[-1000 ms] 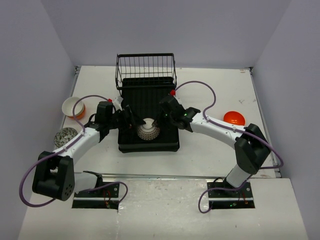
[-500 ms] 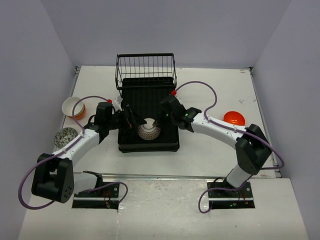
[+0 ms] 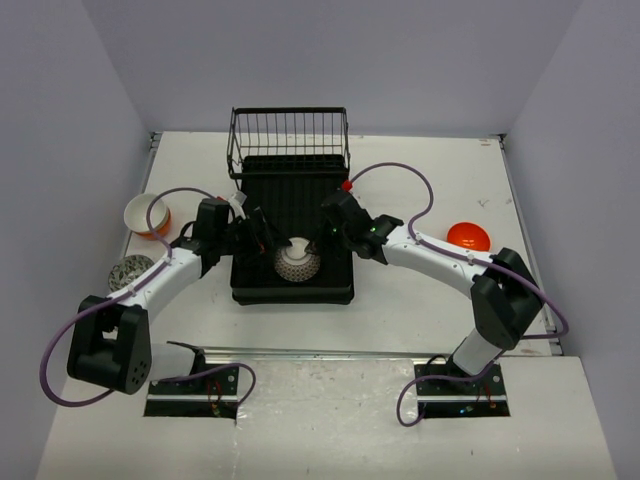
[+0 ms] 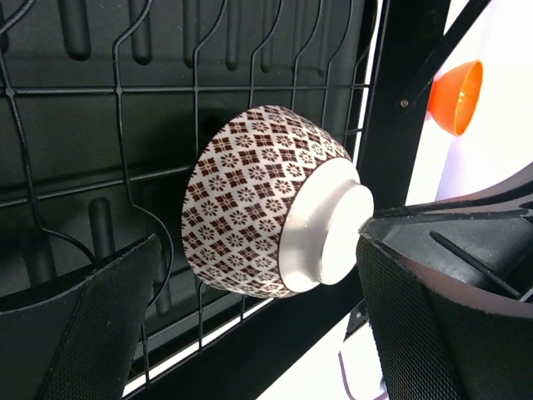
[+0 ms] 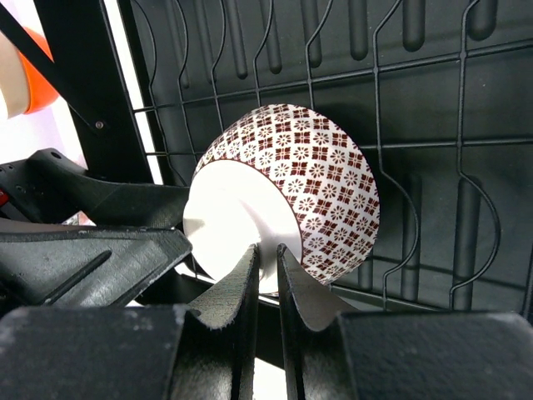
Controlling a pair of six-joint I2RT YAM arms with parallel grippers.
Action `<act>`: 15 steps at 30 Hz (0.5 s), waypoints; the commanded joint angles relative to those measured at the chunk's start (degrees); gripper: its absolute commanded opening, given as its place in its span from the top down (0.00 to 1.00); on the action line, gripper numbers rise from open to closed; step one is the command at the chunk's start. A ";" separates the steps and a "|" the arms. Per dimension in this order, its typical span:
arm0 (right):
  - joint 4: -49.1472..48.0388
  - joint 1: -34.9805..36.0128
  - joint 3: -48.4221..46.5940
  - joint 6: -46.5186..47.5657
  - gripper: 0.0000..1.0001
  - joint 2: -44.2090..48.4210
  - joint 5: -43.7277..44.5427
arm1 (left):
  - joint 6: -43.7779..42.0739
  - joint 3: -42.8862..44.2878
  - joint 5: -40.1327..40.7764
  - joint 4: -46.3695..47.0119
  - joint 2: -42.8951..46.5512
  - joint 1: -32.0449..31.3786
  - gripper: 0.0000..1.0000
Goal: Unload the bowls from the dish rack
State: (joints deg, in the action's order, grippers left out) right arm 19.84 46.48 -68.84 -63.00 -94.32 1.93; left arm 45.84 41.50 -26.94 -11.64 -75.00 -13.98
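1. L gripper: jaws spread wide. There's one mesh-faced finger on each side of the patterned bowl, and neither is touching it.
2. R gripper: fingers pinched down to a thin slit. The tips are right on the bowl's white foot ring and look nipped onto its edge.
3. That's 2 grippers on 1 bowl. It sits btwn them, upside down among the rack wires, foot up and mouth down.
4. Dish rack: 1 black tray, directly under both grippers. Its wire basket stands upright at the end beyond both sets of fingertips.
5. Bowl count is 5: 1 in the rack and 4 out on the table.
6. Three of the 4 lie behind the L gripper, alongside its forearm: a white bowl stacked in an orange one and a speckled bowl nearer the elbow.
7. The fourth, an orange bowl, is well behind the R gripper, just beside that arm's elbow end.
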 commanded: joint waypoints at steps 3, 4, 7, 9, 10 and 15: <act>3.98 -0.69 2.13 0.95 0.86 0.81 1.49 | -1.37 -1.33 6.99 -9.63 -2.86 0.97 0.00; 3.98 -0.77 2.13 0.95 0.86 0.90 1.58 | -1.55 -1.16 6.20 -9.46 -3.22 0.97 0.00; 3.98 -1.04 2.48 1.21 0.86 1.16 1.67 | -1.81 -0.89 5.23 -8.84 -4.10 0.88 0.00; 3.55 -1.13 2.22 2.18 0.86 0.81 1.06 | -1.90 -0.80 4.70 -8.49 -4.19 0.71 0.00; 3.11 -1.13 2.22 2.53 0.85 0.63 0.10 | -1.81 -0.72 4.70 -8.31 -4.27 0.62 0.00; 1.61 -1.13 2.13 3.50 0.82 0.98 -1.05 | -1.46 -0.63 4.96 -8.31 -5.51 -0.08 0.00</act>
State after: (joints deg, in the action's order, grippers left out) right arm 19.27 45.67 -67.88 -61.87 -93.65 0.80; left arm 45.21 42.94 -26.76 -12.05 -77.56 -14.59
